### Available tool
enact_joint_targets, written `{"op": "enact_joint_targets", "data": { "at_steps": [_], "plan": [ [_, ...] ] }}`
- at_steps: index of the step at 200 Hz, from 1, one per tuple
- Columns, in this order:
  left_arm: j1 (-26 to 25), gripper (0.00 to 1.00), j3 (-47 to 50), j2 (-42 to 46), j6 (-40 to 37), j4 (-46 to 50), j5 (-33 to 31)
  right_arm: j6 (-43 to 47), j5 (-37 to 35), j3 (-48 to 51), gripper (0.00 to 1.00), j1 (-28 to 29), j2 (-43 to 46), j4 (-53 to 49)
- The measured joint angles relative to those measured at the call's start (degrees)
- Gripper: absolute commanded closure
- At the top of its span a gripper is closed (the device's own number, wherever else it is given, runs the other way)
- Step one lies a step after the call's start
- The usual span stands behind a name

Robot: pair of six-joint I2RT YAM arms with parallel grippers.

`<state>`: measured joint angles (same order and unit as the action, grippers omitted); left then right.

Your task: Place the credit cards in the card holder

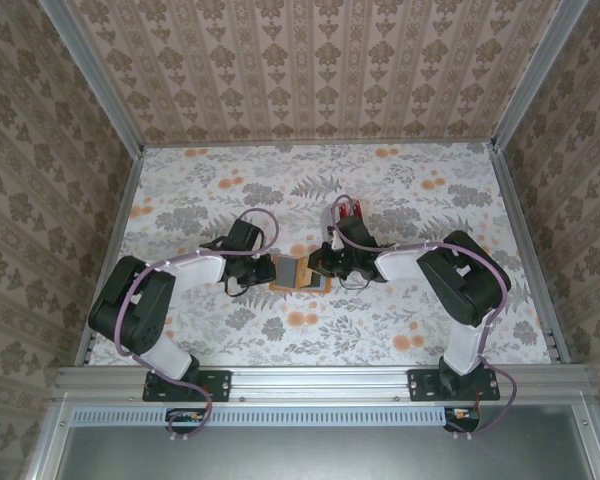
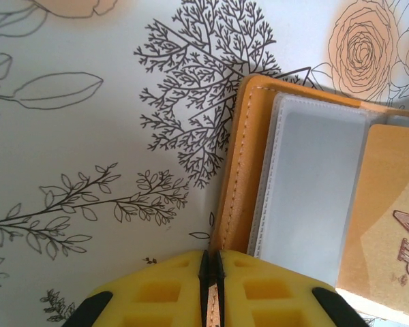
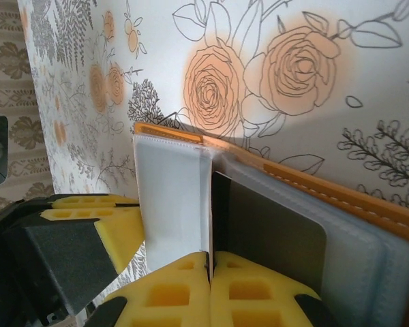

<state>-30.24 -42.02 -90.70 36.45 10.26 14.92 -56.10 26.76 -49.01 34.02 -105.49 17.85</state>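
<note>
card holder [image 1: 300, 273]: lay open at mid-bench, orange cover down, between the two arms
cards: gold card [image 2: 382, 218] held upright, dark card [image 3: 273, 231] lay in an inner pocket
right gripper [image 3: 210, 286]: pinched shut on the gold card [image 3: 174, 197], held upright
left gripper [image 2: 211, 289]: narrow, at the holder's orange edge
bench [image 1: 400, 195]: floral-patterned

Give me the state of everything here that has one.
Orange stitched card holder: open, lying flat.
Clear plastic sleeve: lying flat.
Dark grey card: tucked behind lifted gold card.
Gold VIP card: held upright.
Left gripper: slightly open, apparently on holder's edge.
Right gripper: shut on gold card.
</note>
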Motion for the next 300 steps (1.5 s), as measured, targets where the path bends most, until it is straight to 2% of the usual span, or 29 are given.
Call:
{"op": "enact_joint_targets", "data": {
  "at_steps": [152,214,300],
  "plan": [
    [0.0,0.86,-0.39,-0.48,0.0,-0.07,0.35,5.18,-3.28,-1.27,0.94,1.86,4.63,-9.86],
    [0.0,0.86,-0.37,-0.48,0.0,-0.13,0.44,2.75,-0.7,-1.27,0.94,0.83,0.87,-4.72],
    [0.0,0.87,-0.2,-0.48,0.0,-0.5,0.48,2.45,-0.17,-1.53,0.94,0.31,-0.13,-4.31]
  ]
}}
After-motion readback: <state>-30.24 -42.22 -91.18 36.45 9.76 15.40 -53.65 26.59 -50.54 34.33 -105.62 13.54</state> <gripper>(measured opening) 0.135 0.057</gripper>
